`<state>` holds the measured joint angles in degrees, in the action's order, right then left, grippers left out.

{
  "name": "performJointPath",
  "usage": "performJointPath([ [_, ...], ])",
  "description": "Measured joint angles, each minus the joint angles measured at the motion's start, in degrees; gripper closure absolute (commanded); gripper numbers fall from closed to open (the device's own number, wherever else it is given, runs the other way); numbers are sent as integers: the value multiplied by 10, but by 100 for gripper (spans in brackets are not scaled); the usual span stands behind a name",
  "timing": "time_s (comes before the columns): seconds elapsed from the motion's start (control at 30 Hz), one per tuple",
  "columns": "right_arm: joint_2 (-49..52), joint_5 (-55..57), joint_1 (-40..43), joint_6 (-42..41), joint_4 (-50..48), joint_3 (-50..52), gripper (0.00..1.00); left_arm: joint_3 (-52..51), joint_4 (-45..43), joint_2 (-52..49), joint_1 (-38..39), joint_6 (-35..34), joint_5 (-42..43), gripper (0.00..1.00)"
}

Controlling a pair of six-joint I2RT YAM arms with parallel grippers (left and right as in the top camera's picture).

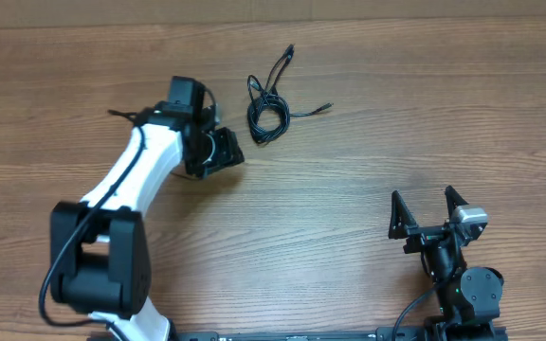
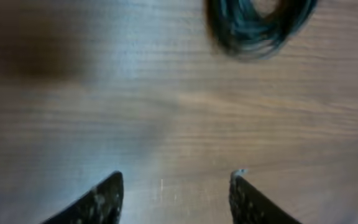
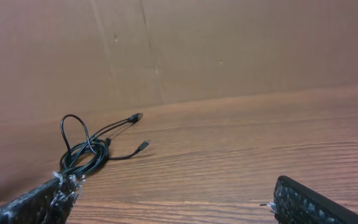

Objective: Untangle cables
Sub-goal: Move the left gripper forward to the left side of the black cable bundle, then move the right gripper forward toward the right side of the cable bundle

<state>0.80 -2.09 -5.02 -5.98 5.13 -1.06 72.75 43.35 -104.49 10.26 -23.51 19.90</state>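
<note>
Lying seemingly near table [image 1: 425, 104] edge: cables [image 1: 265, 117]

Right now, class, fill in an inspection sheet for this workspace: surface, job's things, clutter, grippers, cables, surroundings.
surface: wooden table, grain showing.
job's things: black cables bunched in one coil, plug ends trailing out.
clutter: nothing seen.
grippers: left gripper open, empty, short of the coil; right gripper open, empty, far from it.
cables: a black wire loops by the right arm's base.
surroundings: brown cardboard wall behind the table.
</note>
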Motion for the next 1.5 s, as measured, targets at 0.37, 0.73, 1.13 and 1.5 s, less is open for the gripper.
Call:
performJointPath([
  [0.37,0,0,0,0,0,0,0,0,-209,-73,40,-19,-60,62],
  [0.73,0,0,0,0,-2,0,0,0,-206,-77,40,-19,-127,70],
  [1.13,0,-59,0,-5,-9,0,0,3,-134,-78,38,-19,-63,96],
  [1.5,16,-83,0,-12,91,-123,0,4,-129,-78,13,-19,-22,96],
])
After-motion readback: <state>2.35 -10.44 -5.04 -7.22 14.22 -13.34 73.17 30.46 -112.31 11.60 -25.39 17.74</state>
